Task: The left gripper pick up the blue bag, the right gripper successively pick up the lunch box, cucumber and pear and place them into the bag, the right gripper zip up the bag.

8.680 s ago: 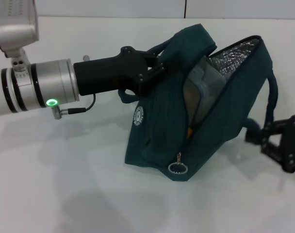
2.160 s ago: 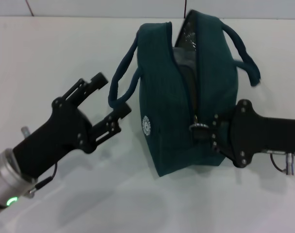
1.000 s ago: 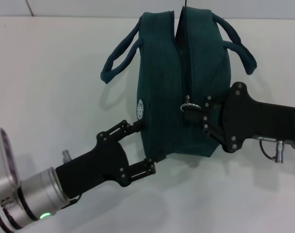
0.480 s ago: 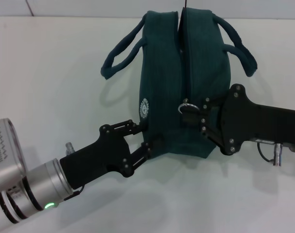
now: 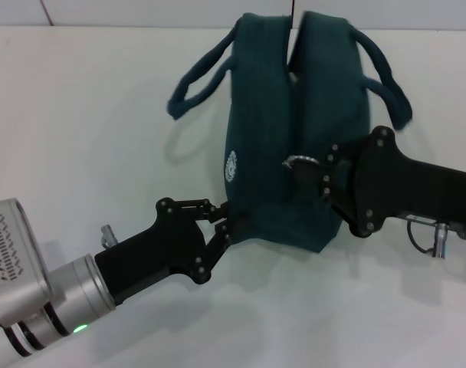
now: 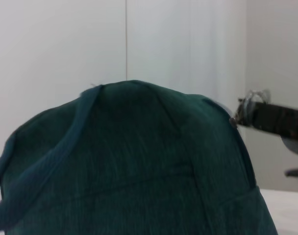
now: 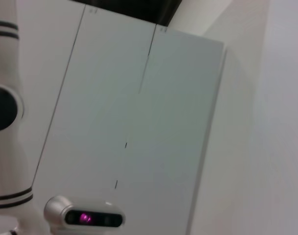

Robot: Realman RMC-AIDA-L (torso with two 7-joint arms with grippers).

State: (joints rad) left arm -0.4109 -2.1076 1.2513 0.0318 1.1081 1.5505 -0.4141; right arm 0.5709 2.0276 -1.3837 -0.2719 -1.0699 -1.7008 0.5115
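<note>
Teal bag [image 5: 294,130] still stands mostly unzipped: the right gripper [image 5: 319,170] grasps the ring pull [image 5: 299,162], drawn further along than a moment ago. Left gripper [image 5: 231,224] has clenched onto the bag's lower corner, steadying it on the surface [image 5: 80,115].

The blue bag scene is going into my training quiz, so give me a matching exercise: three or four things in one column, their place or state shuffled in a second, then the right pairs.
Things:
1. left gripper
2. right gripper
3. ring pull
4. white logo

Places or states:
A. printed on the side of the blue bag that faces the robot's left
B. at the bag's near lower corner
C. at the bag's right side, by the zipper line
D. on the zipper, at the right gripper's fingertips

Pairs: 1-B, 2-C, 3-D, 4-A
</note>
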